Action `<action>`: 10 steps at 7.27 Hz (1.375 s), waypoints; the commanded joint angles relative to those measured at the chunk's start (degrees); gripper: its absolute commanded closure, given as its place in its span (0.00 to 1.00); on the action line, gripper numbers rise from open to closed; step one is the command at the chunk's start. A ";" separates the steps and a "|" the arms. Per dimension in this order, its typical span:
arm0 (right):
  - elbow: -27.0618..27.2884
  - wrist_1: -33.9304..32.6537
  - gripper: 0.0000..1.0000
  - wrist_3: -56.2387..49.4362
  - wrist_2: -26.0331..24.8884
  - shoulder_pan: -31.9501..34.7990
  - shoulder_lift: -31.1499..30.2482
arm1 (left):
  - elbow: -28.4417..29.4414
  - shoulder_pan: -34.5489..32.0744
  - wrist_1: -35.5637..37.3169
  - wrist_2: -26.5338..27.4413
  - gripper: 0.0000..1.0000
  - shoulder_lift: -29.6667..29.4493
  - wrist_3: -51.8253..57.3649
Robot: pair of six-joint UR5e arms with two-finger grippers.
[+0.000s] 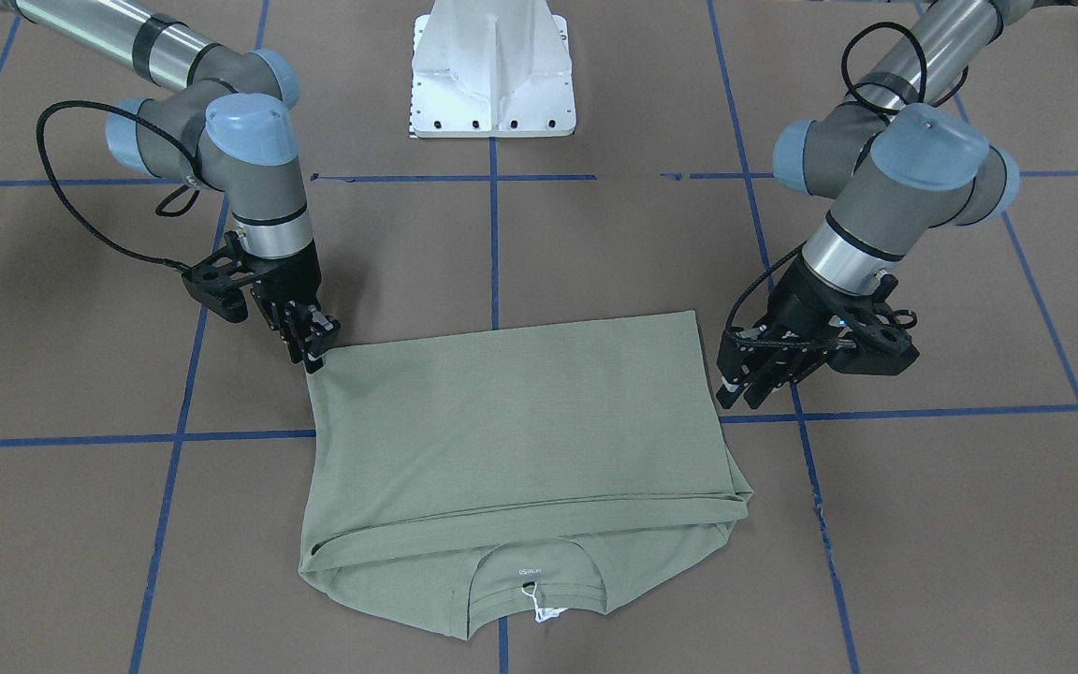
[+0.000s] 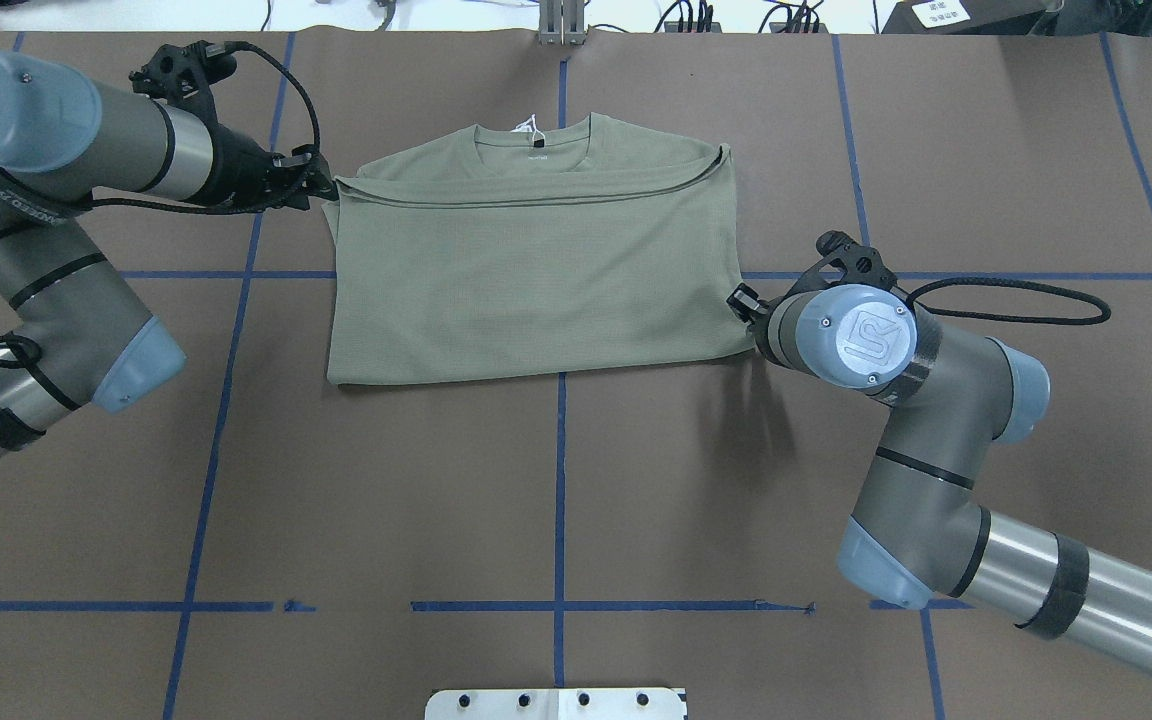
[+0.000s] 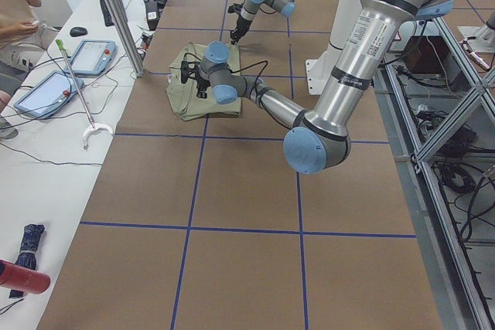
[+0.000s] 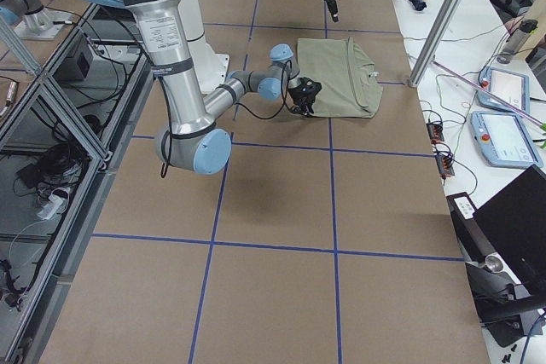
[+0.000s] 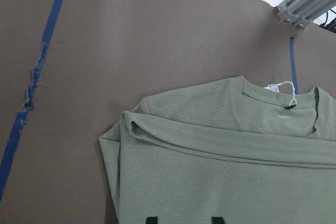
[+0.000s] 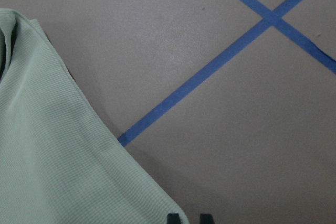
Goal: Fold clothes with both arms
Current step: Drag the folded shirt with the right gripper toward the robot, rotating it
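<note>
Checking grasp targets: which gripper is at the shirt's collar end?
The left gripper, beside the shirt at its far corner by the collar; the right gripper is at the folded end's corner, nearer the white base.

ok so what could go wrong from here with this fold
1. The right fingers sit at the very corner of the shirt; a grip that thin may slip or catch one layer only.
2. The left fingers are open, holding nothing, so a lift now would likely skew the shirt.
3. The bunched corner by the collar may get folded in crooked.
</note>
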 commanded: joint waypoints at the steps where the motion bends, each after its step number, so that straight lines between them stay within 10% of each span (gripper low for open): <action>1: 1.32 0.01 1.00 -0.32 0.54 0.13 -0.07 | 0.08 0.17 0.00 -0.09 0.55 -0.09 0.00; 4: 19.98 -15.89 1.00 0.91 2.30 -6.85 -4.19 | -4.29 0.17 0.18 -0.96 0.53 0.35 -0.70; 6: 30.73 -32.08 1.00 3.72 2.91 -17.04 -4.72 | -11.40 1.22 0.09 -7.18 0.20 2.80 -0.88; 8: 34.81 -44.77 1.00 6.17 3.18 -26.64 -4.82 | -16.06 4.37 0.00 -8.70 0.09 3.25 -1.40; 9: 35.25 -45.42 0.01 7.66 3.87 -27.81 -4.90 | -16.44 6.39 -0.08 -8.00 0.00 3.25 -5.32; 10: 35.34 -45.87 0.00 9.42 4.14 -28.34 -5.08 | -16.70 9.19 0.09 -4.87 0.00 3.08 -7.89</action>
